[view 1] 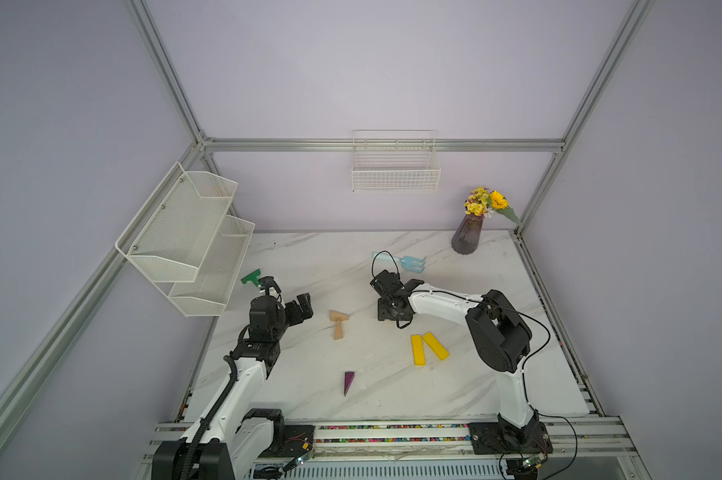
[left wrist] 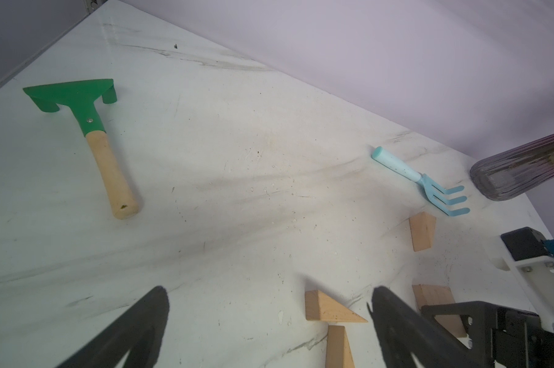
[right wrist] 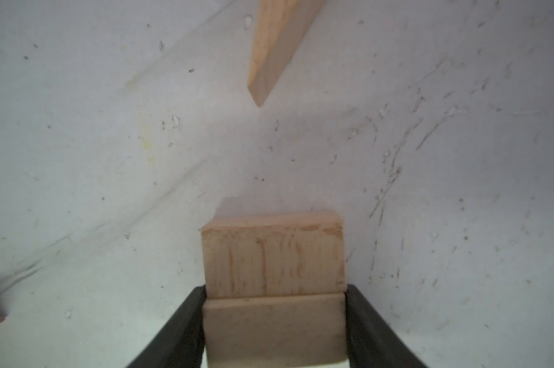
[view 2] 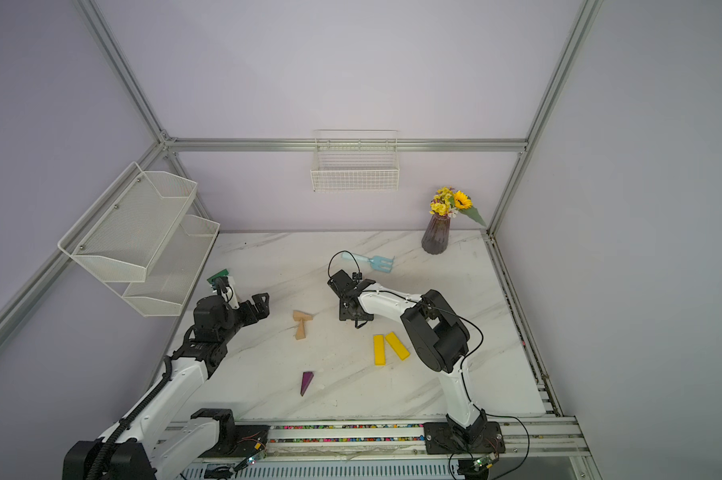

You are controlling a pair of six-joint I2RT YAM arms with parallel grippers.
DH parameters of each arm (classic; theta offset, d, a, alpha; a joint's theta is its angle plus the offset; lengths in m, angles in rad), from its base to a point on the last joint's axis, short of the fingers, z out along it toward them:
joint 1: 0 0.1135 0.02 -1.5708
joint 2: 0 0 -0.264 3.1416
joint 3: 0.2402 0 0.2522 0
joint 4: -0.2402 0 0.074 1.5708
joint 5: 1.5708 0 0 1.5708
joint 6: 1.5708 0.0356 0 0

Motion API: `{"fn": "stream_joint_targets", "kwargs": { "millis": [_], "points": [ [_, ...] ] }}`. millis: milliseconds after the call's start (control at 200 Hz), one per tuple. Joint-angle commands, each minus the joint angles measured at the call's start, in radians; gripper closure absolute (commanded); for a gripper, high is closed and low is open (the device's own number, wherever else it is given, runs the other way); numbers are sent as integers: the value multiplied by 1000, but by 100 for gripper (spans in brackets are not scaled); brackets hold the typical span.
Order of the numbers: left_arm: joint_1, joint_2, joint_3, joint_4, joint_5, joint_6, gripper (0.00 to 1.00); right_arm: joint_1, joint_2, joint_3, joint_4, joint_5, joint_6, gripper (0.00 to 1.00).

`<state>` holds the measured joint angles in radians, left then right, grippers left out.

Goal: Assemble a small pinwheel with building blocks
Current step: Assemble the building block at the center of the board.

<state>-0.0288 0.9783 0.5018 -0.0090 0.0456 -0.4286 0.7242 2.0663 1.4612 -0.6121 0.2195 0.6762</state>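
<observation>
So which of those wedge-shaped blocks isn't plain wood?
The purple wedge, lying alone at the front, apart from every other block. The tan wedges further back are bare wood.

Bare marble table [view 1: 392,395] is stretching wide between the paired tan wedges [view 1: 337,316] and the purple wedge [view 1: 348,380] — room for an arm to be crossing. Two yellow bars [view 1: 418,349] are crowding the right side, and the two-tier mesh shelf [view 1: 185,232] is jutting in beside the green-headed tool [view 1: 250,277].

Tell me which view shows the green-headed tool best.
The left wrist view: the green-headed tool lies whole, head and wooden handle unobstructed. In both top views only its green head shows, behind the left arm. The right wrist view misses it.
</observation>
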Motion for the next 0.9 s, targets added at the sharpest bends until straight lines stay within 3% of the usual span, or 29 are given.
{"fn": "stream_joint_targets", "kwargs": {
  "millis": [0, 895],
  "points": [
    [-6, 2, 10, 29, 11, -19, 0, -11, 47, -6, -52, 8, -7, 39],
    [-6, -23, 3, 8, -13, -12, 0, -14, 23, 31, -56, -2, -30, 22]
  ]
}}
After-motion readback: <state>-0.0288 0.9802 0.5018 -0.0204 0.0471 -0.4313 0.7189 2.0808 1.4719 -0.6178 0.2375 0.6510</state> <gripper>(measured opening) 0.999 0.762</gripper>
